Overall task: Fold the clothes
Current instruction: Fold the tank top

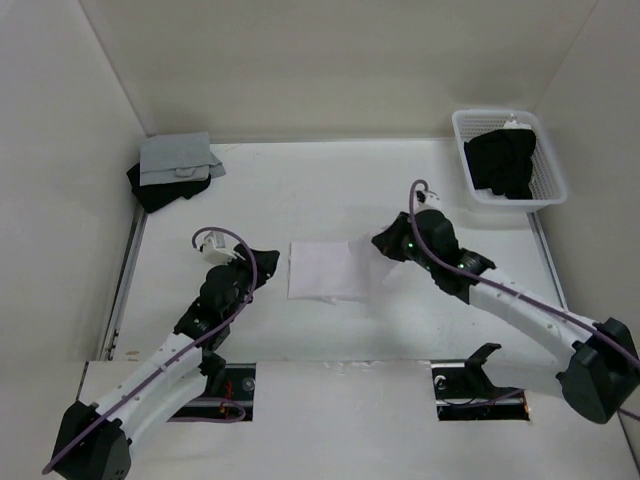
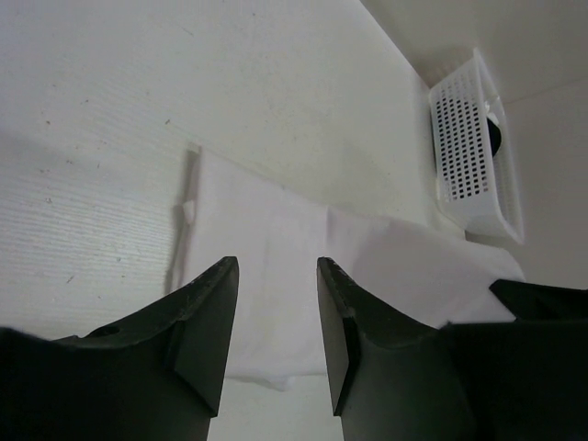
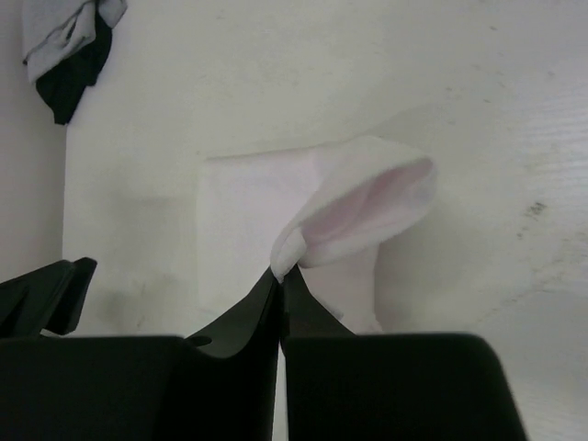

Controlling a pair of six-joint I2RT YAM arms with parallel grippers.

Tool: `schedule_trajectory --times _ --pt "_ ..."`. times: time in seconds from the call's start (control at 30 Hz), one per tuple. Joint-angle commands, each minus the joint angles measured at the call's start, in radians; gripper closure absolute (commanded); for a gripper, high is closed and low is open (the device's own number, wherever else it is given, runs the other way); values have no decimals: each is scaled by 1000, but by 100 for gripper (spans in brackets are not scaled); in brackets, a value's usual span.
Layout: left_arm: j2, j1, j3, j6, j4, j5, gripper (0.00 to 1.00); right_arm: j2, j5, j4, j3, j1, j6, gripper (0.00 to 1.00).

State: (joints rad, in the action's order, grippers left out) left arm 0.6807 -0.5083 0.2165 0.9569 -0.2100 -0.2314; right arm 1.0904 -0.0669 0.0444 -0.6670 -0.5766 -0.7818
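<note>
White tabletop: right gripper pinches a lifted corner of the clothes; left gripper gapes.

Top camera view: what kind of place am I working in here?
Probably a lab test cell, not a home: a white table boxed in by plain white panels, one white garment laid out mid-table, and a white plastic basket of black clothes in the far right corner.

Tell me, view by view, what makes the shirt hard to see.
Top view: the shirt blends into the white table, only faint edge shadows outlining it. Left wrist view: shadow lines the shirt's edge; the left claw is nearly featureless black. Right wrist view: the right claw is a black silhouette; the pinched fold looks pinkish.
</note>
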Motion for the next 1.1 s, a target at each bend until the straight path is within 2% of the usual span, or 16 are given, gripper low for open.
schedule_trajectory --times 0.0,0.17,0.27,0.37,0.43,0.53,0.67,0.7,0.73,0.8,0.87,0.93,1.07 --pt "-52 21 34 -17 -48 3 62 106 -134 155 -190 -134 49 95" --pt "-101 55 30 -15 4 26 61 409 -172 210 -460 -272 29 92" --pt "-125 86 26 -15 20 61 60 599 -182 239 -612 -331 7 84" --pt "-156 127 20 -14 43 101 59 736 -172 258 -727 -393 -20 71" --pt "-184 159 18 -15 67 122 59 767 -165 255 -776 -438 -25 61" --pt "-210 205 21 -17 89 139 59 732 -168 241 -795 -487 -13 54" --pt "-164 215 43 -21 70 156 58 582 -212 183 -671 -495 4 45" --pt "-138 204 50 -23 57 156 58 544 -224 161 -621 -490 6 46" --pt "-110 190 56 -24 35 156 57 519 -237 143 -573 -475 4 53" --pt "-44 147 64 -27 -17 146 57 488 -232 121 -490 -431 -5 74" --pt "38 94 75 -29 -73 129 57 490 -226 101 -430 -398 -1 91" --pt "121 42 90 -33 -129 107 56 509 -218 85 -393 -369 -4 94" --pt "323 -54 147 -47 -262 60 55 566 -176 14 -324 -357 -20 94"
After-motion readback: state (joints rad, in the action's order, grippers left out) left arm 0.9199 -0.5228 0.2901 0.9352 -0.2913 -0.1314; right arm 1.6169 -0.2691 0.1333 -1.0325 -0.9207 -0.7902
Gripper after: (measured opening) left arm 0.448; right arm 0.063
